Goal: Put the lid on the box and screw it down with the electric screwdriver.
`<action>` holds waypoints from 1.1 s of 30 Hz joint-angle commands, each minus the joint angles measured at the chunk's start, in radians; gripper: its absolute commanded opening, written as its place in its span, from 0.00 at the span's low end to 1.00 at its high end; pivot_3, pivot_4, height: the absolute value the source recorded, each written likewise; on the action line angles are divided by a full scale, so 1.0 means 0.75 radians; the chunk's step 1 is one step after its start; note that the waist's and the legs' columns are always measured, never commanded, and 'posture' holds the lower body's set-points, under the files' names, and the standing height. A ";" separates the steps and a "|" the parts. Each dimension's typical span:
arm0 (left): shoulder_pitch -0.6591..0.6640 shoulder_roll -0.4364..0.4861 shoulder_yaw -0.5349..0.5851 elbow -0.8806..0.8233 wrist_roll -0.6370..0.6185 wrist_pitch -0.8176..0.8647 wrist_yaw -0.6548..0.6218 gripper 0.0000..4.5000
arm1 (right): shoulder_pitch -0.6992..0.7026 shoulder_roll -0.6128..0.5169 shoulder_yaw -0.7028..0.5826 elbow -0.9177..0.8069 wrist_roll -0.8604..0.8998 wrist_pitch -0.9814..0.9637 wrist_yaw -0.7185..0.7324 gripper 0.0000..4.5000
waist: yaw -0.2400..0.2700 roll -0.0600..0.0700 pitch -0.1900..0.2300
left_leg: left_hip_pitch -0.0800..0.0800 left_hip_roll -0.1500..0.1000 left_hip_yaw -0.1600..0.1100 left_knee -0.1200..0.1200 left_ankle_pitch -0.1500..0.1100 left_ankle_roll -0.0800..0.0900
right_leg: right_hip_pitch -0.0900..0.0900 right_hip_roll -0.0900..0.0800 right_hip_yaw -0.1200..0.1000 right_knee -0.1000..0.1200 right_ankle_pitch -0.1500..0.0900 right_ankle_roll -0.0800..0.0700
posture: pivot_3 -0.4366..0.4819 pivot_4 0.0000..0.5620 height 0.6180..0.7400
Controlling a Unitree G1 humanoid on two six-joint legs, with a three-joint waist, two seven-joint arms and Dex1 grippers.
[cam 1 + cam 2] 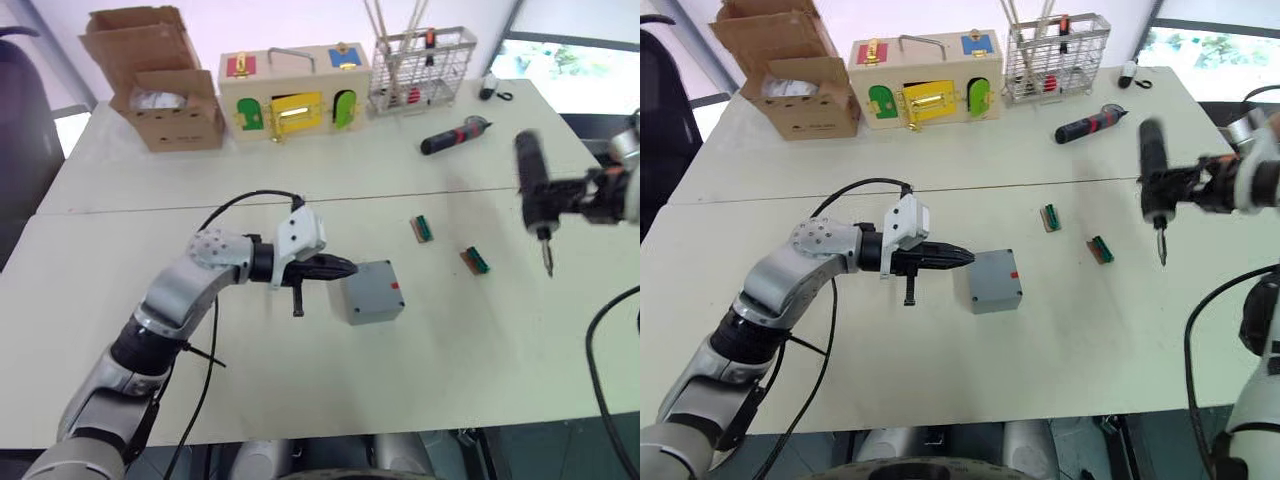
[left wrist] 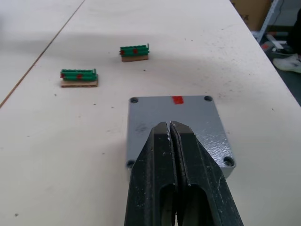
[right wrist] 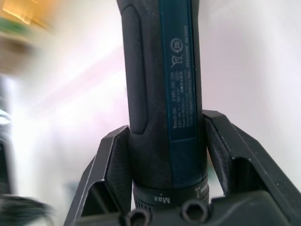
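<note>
The left gripper (image 1: 340, 268) reaches across the near half of the table (image 1: 131, 285), its two black fingers (image 2: 188, 160) pressed together with nothing between them, the tips resting over the left edge of the lid (image 2: 176, 127). The lid sits square on the box (image 1: 368, 292), flush on all sides, with a screw hole at each corner and a small red mark at its right edge. The grey box stands at the table's centre, just beside the fingertips at their 3 o'clock.

From the box, two small green terminal blocks on brown bases lie at about 1 and 2 o'clock: one (image 1: 422, 228) nearer the table seam, the other (image 1: 476, 261) further right. They lie apart from each other and apart from the box.

The right gripper (image 1: 575, 196) is raised above the table at the box's 2 o'clock, well apart from it. It is clamped on the electric screwdriver (image 1: 531, 190), a finger on either side of the dark body; the tool hangs upright with its thin bit pointing down, clear of the table.

Along the far edge, from 10 to 1 o'clock, stand an open cardboard box (image 1: 155, 90), a wooden box with coloured doors (image 1: 292, 95) and a wire basket (image 1: 422, 68). A red-and-black screwdriver (image 1: 455, 134) lies before the basket.
</note>
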 commanded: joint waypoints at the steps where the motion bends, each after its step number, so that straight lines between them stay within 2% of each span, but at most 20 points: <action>1: -0.071 -0.021 0.024 0.082 0.020 -0.081 -0.069 0.00 | 0.116 0.226 -0.562 -0.521 0.259 0.081 -0.247 0.46 | 0.004 0.000 0.000 | 0.000 0.000 0.001 0.000 0.000 0.000 | 0.000 0.000 0.000 0.000 0.000 0.000 | 0.48 0.27 0.97; 3: -0.086 -0.034 0.018 0.122 0.026 -0.104 -0.096 0.00 | 0.152 0.478 -0.742 -0.897 0.402 0.081 -0.416 0.46 | -0.008 0.001 0.000 | 0.000 0.000 0.004 0.001 0.000 0.000 | 0.000 -0.001 0.000 0.002 0.000 0.000 | 0.48 0.27 0.97; 5: -0.100 -0.048 0.007 0.149 0.037 -0.119 -0.122 0.00 | 0.153 0.715 -0.837 -1.191 0.496 0.081 -0.573 0.46 | -0.023 0.001 0.000 | 0.001 -0.001 0.005 0.002 0.001 -0.001 | -0.002 -0.002 0.001 0.008 0.000 0.000 | 0.48 0.27 0.97; 7: -0.110 -0.064 -0.004 0.156 0.043 -0.122 -0.141 0.00 | 0.101 0.957 -0.888 -1.472 0.461 0.065 -0.714 0.46 | -0.026 0.001 -0.001 | 0.001 -0.002 0.005 0.005 0.001 -0.001 | -0.007 -0.003 0.001 0.021 0.000 0.000 | 0.48 0.27 0.97; 10: -0.109 -0.074 -0.018 0.146 0.053 -0.119 -0.168 0.00 | 0.146 1.174 -0.826 -1.702 0.467 -0.091 -0.870 0.46 | -0.028 0.001 -0.001 | 0.001 -0.001 0.004 0.005 0.003 -0.004 | -0.008 -0.002 0.001 0.024 0.000 0.000 | 0.48 0.27 0.97; 11: -0.105 -0.072 -0.027 0.137 0.061 -0.118 -0.177 0.00 | 0.208 1.208 -0.737 -1.762 0.454 -0.161 -0.902 0.46 | -0.027 0.001 -0.001 | 0.001 -0.001 0.004 0.005 0.003 -0.004 | -0.008 -0.002 0.001 0.024 0.000 0.000 | 0.48 0.27 0.97; 17: -0.085 -0.088 -0.049 0.117 0.102 -0.117 -0.178 0.00 | 0.600 1.191 -0.268 -1.940 0.405 -0.505 -0.958 0.46 | -0.039 0.001 -0.001 | 0.001 -0.004 0.003 0.005 0.003 -0.003 | -0.007 -0.002 0.003 0.024 0.000 0.000 | 0.48 0.27 0.97; 24: -0.057 -0.099 -0.103 0.150 0.200 -0.154 -0.152 0.00 | 0.949 1.185 0.121 -1.972 0.269 -0.890 -1.049 0.46 | -0.064 0.001 -0.001 | 0.004 -0.003 0.004 0.004 0.003 -0.003 | -0.006 -0.001 0.003 0.024 0.000 0.000 | 0.48 0.27 0.97; 26: -0.058 -0.086 -0.124 0.175 0.238 -0.174 -0.169 0.00 | 0.994 1.164 0.206 -1.947 0.216 -0.990 -1.067 0.46 | -0.064 0.001 -0.001 | 0.004 -0.002 0.004 0.004 0.003 -0.003 | -0.006 0.000 0.003 0.023 0.000 0.000 | 0.48 0.27 0.97; 33: -0.050 -0.071 -0.128 0.197 0.267 -0.182 -0.201 0.00 | 1.029 1.157 0.339 -1.816 0.128 -1.231 -1.125 0.46 | -0.055 0.000 -0.002 | 0.005 -0.002 0.003 0.004 0.003 -0.003 | -0.003 0.001 0.003 0.022 0.000 0.000 | 0.48 0.27 0.97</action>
